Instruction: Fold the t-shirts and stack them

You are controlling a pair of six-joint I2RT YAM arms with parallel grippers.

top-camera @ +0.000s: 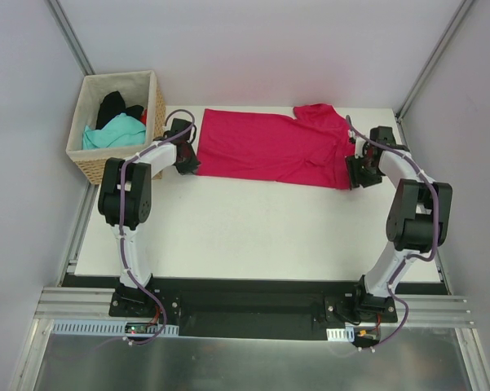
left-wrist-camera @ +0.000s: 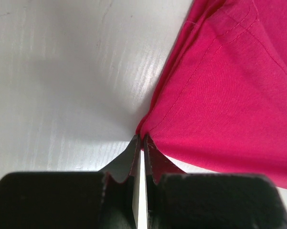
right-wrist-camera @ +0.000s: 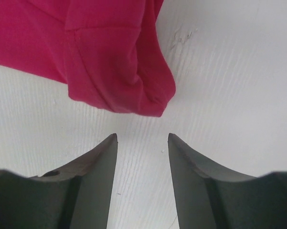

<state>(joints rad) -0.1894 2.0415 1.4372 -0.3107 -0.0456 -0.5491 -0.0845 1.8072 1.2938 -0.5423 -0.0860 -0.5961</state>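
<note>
White table [top-camera: 253, 236] fills the overhead view between pale walls, with a basket [top-camera: 90, 167] at its far left corner holding a teal shirt [top-camera: 114, 132] and a black shirt [top-camera: 112, 106]. The pink shirt [top-camera: 269, 147] lies spread along the far edge, bunched at its right end. The left gripper [top-camera: 187, 159] sits at its left edge and the right gripper [top-camera: 355, 173] at its right edge. From the left wrist, the left gripper [left-wrist-camera: 141, 140] is pressed together, pinching a hemmed corner of the pink shirt [left-wrist-camera: 229, 95] just over the table [left-wrist-camera: 62, 71]. From the right wrist, the right gripper [right-wrist-camera: 142, 138] is about half open above the table [right-wrist-camera: 229, 71], holding nothing, its tips just short of a rounded fold of the pink shirt [right-wrist-camera: 110, 57].
</note>
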